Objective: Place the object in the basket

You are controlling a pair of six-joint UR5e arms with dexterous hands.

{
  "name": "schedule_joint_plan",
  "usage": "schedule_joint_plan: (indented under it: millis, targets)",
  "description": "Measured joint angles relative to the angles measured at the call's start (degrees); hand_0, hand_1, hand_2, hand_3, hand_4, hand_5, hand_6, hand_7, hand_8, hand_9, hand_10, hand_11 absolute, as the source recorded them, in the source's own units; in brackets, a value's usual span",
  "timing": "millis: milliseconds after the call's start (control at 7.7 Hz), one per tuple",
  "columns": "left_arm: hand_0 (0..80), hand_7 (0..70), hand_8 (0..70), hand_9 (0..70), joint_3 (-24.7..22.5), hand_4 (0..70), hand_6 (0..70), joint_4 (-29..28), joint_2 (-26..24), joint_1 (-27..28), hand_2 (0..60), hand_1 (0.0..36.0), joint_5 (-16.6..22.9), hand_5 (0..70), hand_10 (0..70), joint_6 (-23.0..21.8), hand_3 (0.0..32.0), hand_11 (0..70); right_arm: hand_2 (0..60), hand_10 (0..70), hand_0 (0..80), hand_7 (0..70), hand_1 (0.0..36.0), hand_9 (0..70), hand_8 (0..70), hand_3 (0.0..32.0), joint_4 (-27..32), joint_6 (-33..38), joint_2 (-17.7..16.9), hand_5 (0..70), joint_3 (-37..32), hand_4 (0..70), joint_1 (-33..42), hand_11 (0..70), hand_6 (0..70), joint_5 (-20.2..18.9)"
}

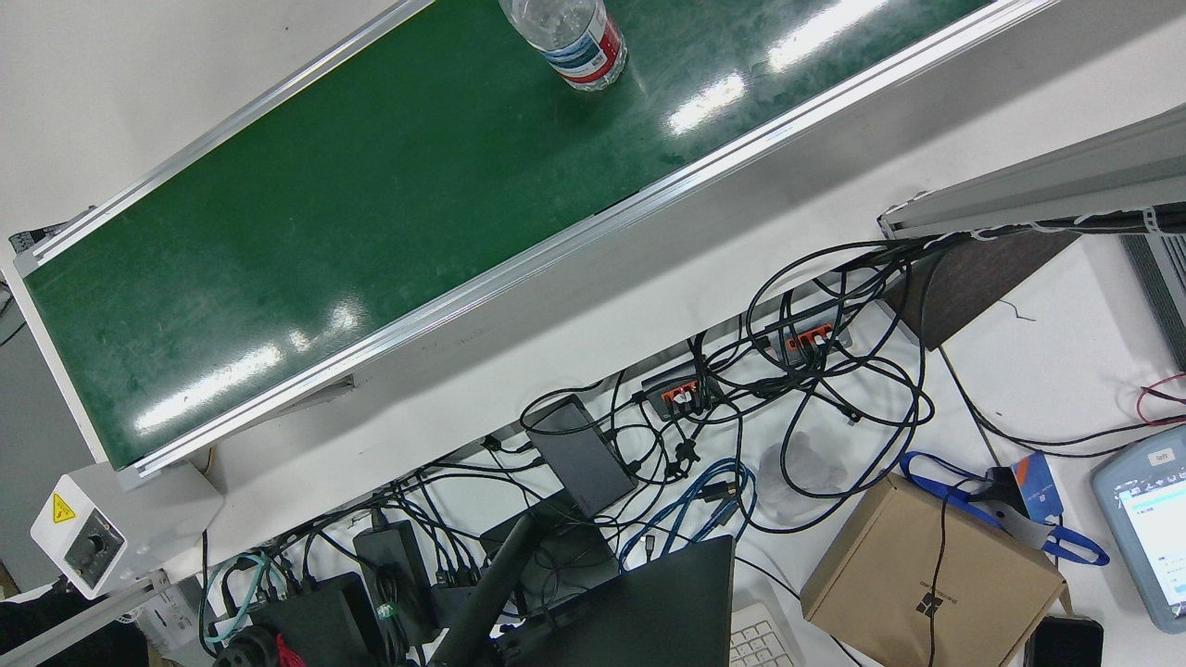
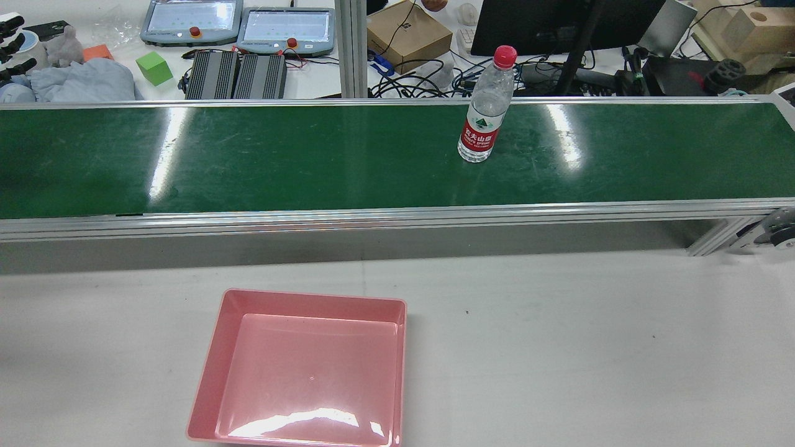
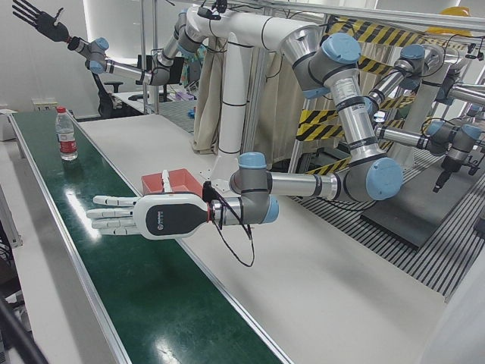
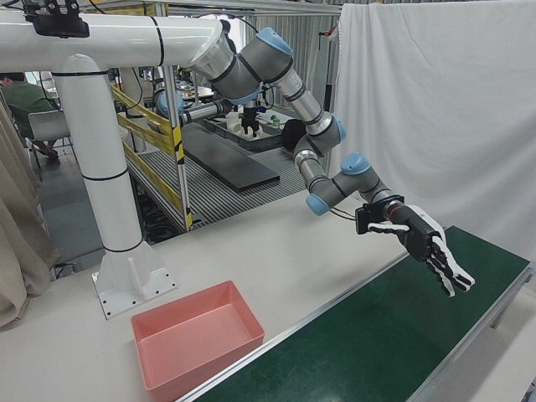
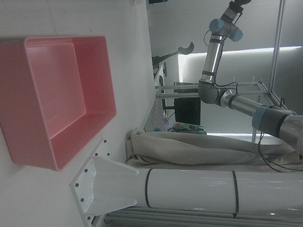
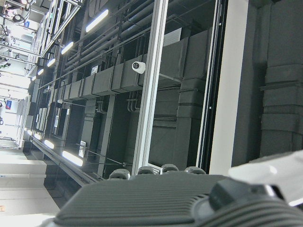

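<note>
The green belt (image 2: 310,161) is shown running the full width of the station, with the white table (image 2: 559,347) on the robot's side of it. The pink basket (image 2: 207,372) is set on the table near the belt's edge and is seen to be empty. The left hand (image 3: 144,214) is held flat over the belt, just beside the basket, with its fingers stretched out and nothing in them. The right hand (image 3: 38,21) is raised high at the far end of the station, its fingers spread and likewise empty; only the ceiling is shown by its camera. The bottle (image 2: 486,112), the thing to be placed, is stood upright on the belt with its red cap on, well apart from both hands and from the basket. The step in hand is judged to be the approach, no grasp having been made. For the next move, a hand would have to be brought level with the bottle's body and closed around it without the bottle being tipped.
</note>
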Motion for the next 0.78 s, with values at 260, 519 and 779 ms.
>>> schedule_joint_plan:
  millis: [260, 519, 779]
  targets:
    - [49.0, 1.5, 2.8, 2.6, 0.0, 11.4, 2.6, 0.0, 0.0, -0.1, 0.0, 7.7, 0.0, 14.1, 6.4, -0.1, 0.0, 10.4, 0.0, 0.0, 0.0, 0.0, 0.0, 0.0, 0.0, 0.0, 0.0, 0.0, 0.0, 0.0, 0.0, 0.0, 0.0, 0.0, 0.0, 0.0]
    - [49.2, 1.7, 3.0, 2.8, 0.0, 11.4, 2.7, 0.0, 0.0, -0.1, 0.0, 7.9, 0.0, 14.1, 6.5, -0.1, 0.0, 10.6, 0.0, 0.0, 0.0, 0.0, 0.0, 0.0, 0.0, 0.0, 0.0, 0.0, 0.0, 0.0, 0.0, 0.0, 0.0, 0.0, 0.0, 0.0]
    - [49.3, 1.9, 4.1, 3.5, 0.0, 13.1, 3.4, 0.0, 0.1, -0.1, 0.0, 8.5, 0.0, 15.2, 6.9, -0.1, 0.0, 11.1, 0.0, 0.0, 0.0, 0.0, 0.0, 0.0, 0.0, 0.0, 0.0, 0.0, 0.0, 0.0, 0.0, 0.0, 0.0, 0.0, 0.0, 0.0]
